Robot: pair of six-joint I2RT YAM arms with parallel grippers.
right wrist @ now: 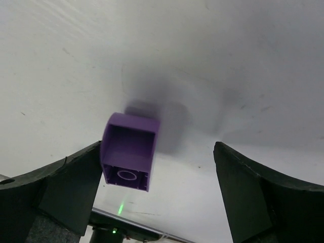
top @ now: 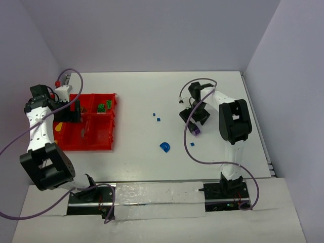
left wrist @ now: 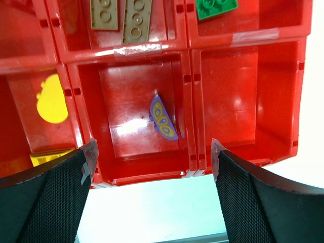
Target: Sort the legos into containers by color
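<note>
The red containers [top: 93, 137] stand at the left, and my left gripper [top: 71, 114] hovers over them, open and empty. In the left wrist view its fingers [left wrist: 50, 202] frame the near rim of a compartment [left wrist: 147, 174] holding a purple piece with yellow ovals [left wrist: 163, 117]. Other compartments hold yellow [left wrist: 52, 98], tan [left wrist: 124, 17] and green legos [left wrist: 216, 7]. My right gripper [top: 196, 120] is open at mid-table. A purple block [right wrist: 129, 152] lies against its left finger [right wrist: 61, 192], with a wide gap to the other finger. The block also shows in the top view [top: 195, 131].
A blue arch [top: 165, 147] lies on the white table between the arms. Tiny blue bits [top: 192, 145] lie at the middle [top: 154, 115], [top: 158, 120] and near the right arm. The table's right edge and walls are close to the right arm.
</note>
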